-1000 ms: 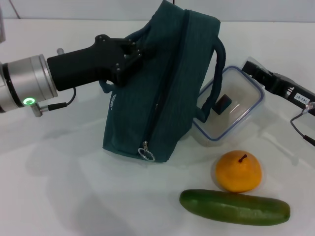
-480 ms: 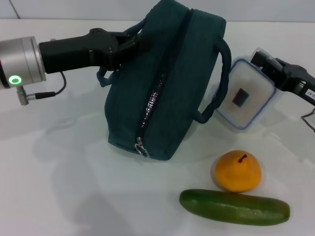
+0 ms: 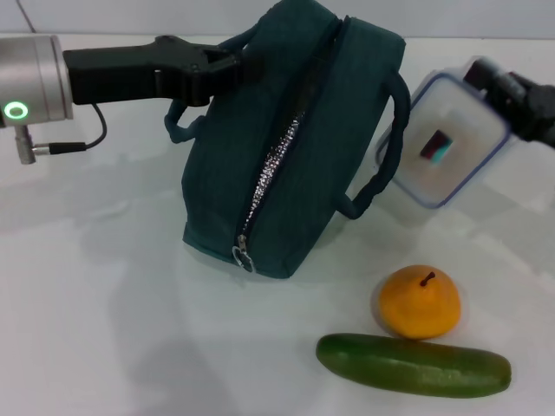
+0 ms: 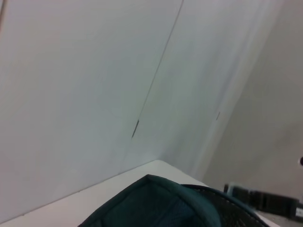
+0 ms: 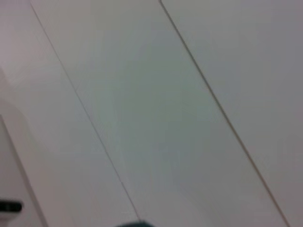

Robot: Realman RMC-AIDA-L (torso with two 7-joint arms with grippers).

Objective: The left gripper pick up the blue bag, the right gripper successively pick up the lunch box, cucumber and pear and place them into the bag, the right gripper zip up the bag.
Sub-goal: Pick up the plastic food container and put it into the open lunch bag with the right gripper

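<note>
White counter [image 3: 104, 286] under plain pale walls, with the task's things gathered toward the right.

Blue bag [image 3: 286, 147] near the middle, dark teal in look, tipped over toward the robot's left with its lower end touching the counter and the zip [image 3: 269, 178] partly parted along the top. Left claw [image 3: 234, 68] reaching in from the left edge, clenched on the bag's near handle [image 3: 178, 130] and holding the top up. Lunch box [image 3: 447, 139] just beside the bag's right handle, raised off the counter and tilted steeply, clear with a bluish rim and a small dark label showing through. Right claw [image 3: 512, 91] at the box's far upper edge, grasping it.

By judgement: bag pickup done, first item lifted but not yet inside; zip opening looks narrow for the box. Still to go: box into the bag, then cucumber [image 3: 414, 365], then pear [image 3: 420, 301], then zipping shut. Pear orange-yellow with a short stem, touching or nearly touching the long dark green cucumber below it, both lying untouched near the front.
</note>
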